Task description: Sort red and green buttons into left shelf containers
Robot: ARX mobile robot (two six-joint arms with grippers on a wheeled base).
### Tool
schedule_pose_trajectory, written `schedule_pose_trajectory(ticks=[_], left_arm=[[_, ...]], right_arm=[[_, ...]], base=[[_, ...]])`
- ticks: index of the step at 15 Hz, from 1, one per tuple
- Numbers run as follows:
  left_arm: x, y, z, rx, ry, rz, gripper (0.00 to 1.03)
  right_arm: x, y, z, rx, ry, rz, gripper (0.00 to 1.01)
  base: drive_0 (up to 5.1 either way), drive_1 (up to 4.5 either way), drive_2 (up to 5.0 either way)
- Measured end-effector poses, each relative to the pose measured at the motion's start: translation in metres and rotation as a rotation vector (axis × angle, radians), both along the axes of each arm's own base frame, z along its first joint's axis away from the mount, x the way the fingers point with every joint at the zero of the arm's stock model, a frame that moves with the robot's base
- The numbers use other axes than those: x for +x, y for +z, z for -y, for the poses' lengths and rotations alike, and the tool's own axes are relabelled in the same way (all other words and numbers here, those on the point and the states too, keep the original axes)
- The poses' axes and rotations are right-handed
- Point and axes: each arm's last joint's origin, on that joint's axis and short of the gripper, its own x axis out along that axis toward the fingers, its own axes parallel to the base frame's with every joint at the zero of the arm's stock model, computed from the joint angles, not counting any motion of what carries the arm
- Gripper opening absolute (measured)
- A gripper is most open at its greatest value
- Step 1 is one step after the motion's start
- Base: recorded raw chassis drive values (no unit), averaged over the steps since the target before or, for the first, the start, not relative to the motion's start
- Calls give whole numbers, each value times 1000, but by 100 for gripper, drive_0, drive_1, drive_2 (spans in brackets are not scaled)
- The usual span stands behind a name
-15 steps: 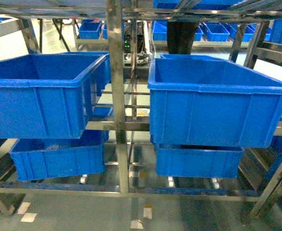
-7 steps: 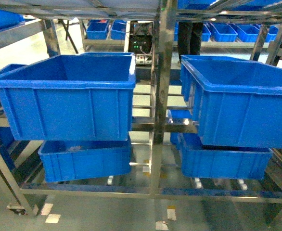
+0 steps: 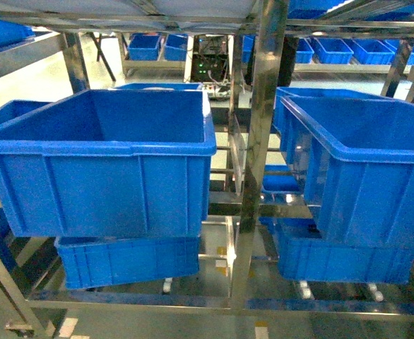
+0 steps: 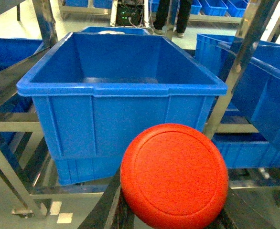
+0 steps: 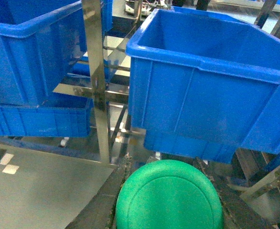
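Head view has swung left, bringing more of the large deep blue plastic bin (image 3: 101, 169) on the left into view; left hand (image 4: 174, 210) grasps the glossy red round-capped button (image 4: 174, 179), right hand (image 5: 168, 214) the green-capped button (image 5: 168, 198), so dropping looks close.

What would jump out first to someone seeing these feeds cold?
The glossy red button cap filling the bottom of the left wrist view, and the green button cap doing the same in the right wrist view, each close to its camera. Behind them, large blue bins sit on a steel rack, their visible insides bare.
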Motion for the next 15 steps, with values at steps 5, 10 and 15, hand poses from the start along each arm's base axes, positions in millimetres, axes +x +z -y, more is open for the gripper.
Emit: schedule_pose_trajectory(ticks=[5, 10, 15], left_arm=[[0, 0, 0, 0, 0, 0, 26], [0, 0, 0, 1, 1, -2, 26], [0, 0, 0, -1, 0, 1, 26]], right_arm=[[0, 0, 0, 0, 0, -1, 32], [0, 0, 0, 0, 0, 2, 32], [0, 1, 0, 5, -1, 8, 32]], base=[[0, 433, -433], [-11, 423, -444], [0, 70, -70]])
